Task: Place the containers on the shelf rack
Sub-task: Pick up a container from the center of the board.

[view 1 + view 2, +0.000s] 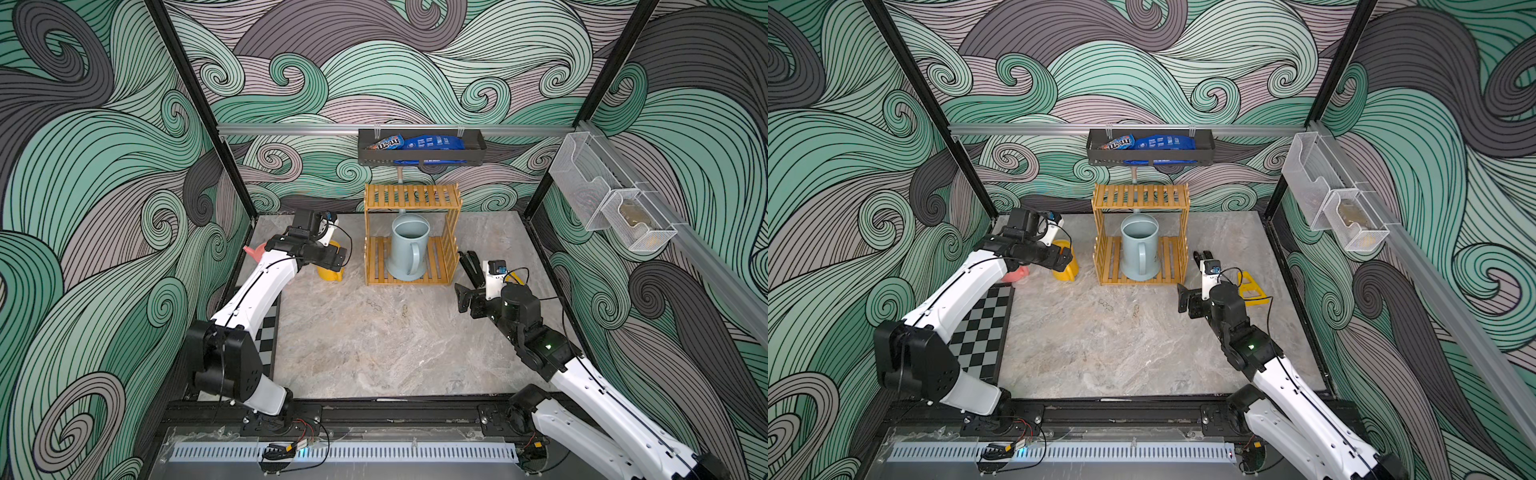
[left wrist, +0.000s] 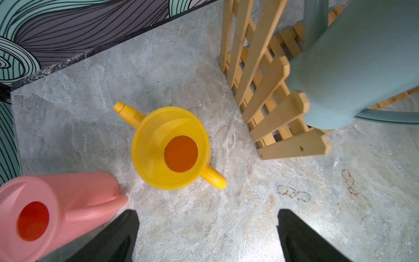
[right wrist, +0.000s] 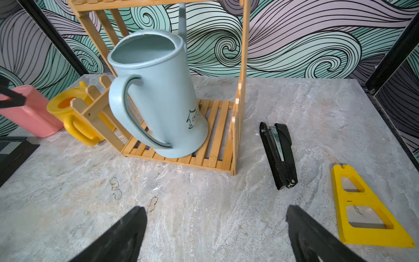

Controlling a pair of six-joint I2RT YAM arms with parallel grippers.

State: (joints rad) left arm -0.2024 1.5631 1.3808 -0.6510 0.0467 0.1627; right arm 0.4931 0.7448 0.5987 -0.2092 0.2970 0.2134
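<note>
Left wrist view: your open left claw (image 2: pixel 206 212) hovers above the yellow can (image 2: pixel 154 136); a crooked drop could clip the pink can (image 2: pixel 74 195) beside it.

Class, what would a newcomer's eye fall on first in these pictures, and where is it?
The big pale blue watering can stands on the lower tier of the wooden shelf rack, at the back of the table. Beside the rack, a yellow watering can and a pink watering can sit on the table by the open left tool.
</note>
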